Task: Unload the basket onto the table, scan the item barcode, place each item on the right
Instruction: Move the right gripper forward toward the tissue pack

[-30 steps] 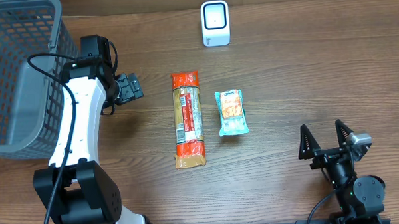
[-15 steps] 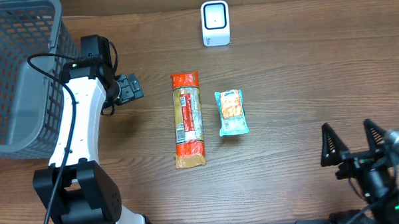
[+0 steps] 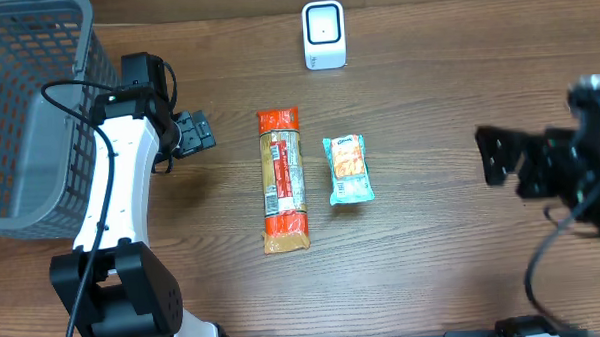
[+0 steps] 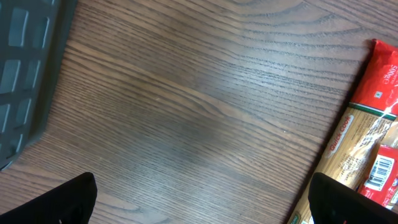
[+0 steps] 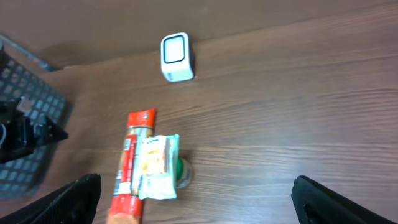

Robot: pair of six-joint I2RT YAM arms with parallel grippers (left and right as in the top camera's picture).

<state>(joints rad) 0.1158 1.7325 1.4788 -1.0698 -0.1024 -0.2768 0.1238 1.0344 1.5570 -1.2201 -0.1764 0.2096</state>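
Left jaws wide open, empty, by grey mesh basket [image 3: 28, 118] — right jaws open, near right edge. Long red-and-tan pasta packet [image 3: 282, 179] and small teal snack pouch [image 3: 348, 169] at centre of wooden worktop [image 3: 434, 274] — white box scanner [image 3: 324, 35] by far edge.

Basket [image 3: 30, 168] left; pasta pack [image 3: 282, 179] left of snack pouch [image 3: 348, 169]; scanner [image 3: 323, 35] behind.

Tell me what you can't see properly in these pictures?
Overhead: right hand is blurred, its shape unclear.
Overhead: print on the small teal snack pouch is too small to read.
Left wrist: long red-and-tan pasta packet is cut off by the right edge.
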